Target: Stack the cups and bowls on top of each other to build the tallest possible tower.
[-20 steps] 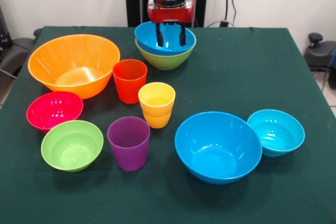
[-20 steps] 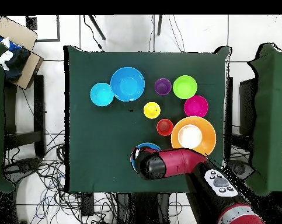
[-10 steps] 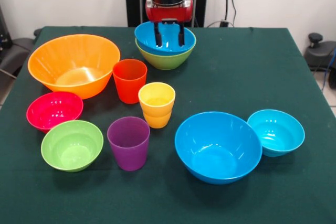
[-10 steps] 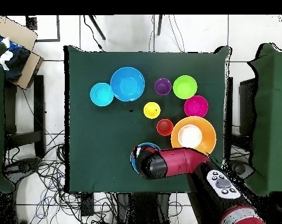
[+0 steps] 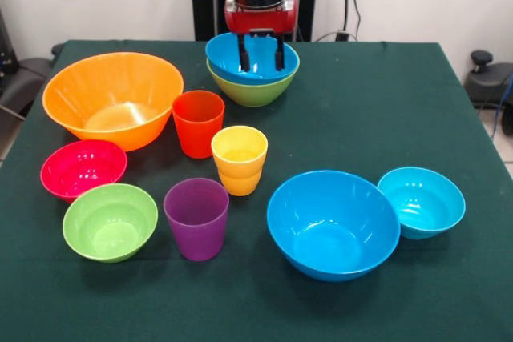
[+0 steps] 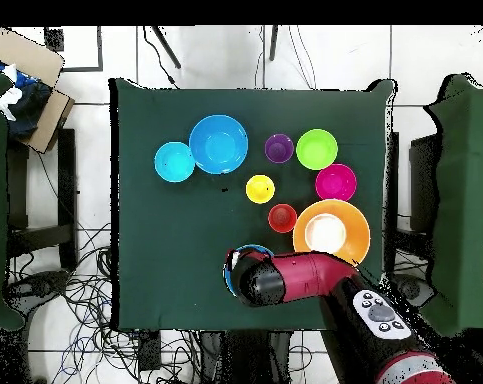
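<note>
A blue bowl (image 5: 228,58) sits nested in a green bowl (image 5: 252,92) at the far middle of the table; this pair is the tower. My gripper (image 5: 261,54) hangs open with both fingers down inside the blue bowl and nothing between them. In the overhead view the red arm (image 6: 295,278) covers the gripper, and only a sliver of the blue bowl's rim (image 6: 247,249) shows. An orange-red cup (image 5: 197,122), a yellow cup (image 5: 239,158) and a purple cup (image 5: 196,218) stand upright mid-table. The huge orange bowl (image 5: 112,98) stands at the left.
A pink-red bowl (image 5: 82,167) and a small green bowl (image 5: 110,220) lie front left. A large blue bowl (image 5: 333,223) and a small light-blue bowl (image 5: 421,200) touch at the front right. A dark green cloth (image 5: 377,110) covers the table.
The arm has shifted only very slightly over the blue bowl. The gripper stays open and none of the cups or bowls has moved.
</note>
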Controlling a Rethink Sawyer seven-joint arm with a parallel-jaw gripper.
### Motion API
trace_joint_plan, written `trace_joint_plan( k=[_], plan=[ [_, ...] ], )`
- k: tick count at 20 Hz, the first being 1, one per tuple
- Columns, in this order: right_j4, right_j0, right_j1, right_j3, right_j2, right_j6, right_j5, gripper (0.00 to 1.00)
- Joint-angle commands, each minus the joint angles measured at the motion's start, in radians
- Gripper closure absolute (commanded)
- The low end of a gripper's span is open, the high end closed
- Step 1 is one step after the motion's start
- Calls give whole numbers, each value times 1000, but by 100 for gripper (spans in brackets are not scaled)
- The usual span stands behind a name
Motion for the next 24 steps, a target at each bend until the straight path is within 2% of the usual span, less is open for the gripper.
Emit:
trace_joint_plan(
  k=[1,6,14,18,24],
  plan=[
    [2,-9,-1,-43,73,-50,108,0],
    [17,2,-30,-36,79,-41,131,0],
    [54,39,-122,-17,79,-15,180,0],
    [73,44,-131,-7,89,-10,181,0],
    [83,58,-102,-22,100,-8,174,0]
  ],
)
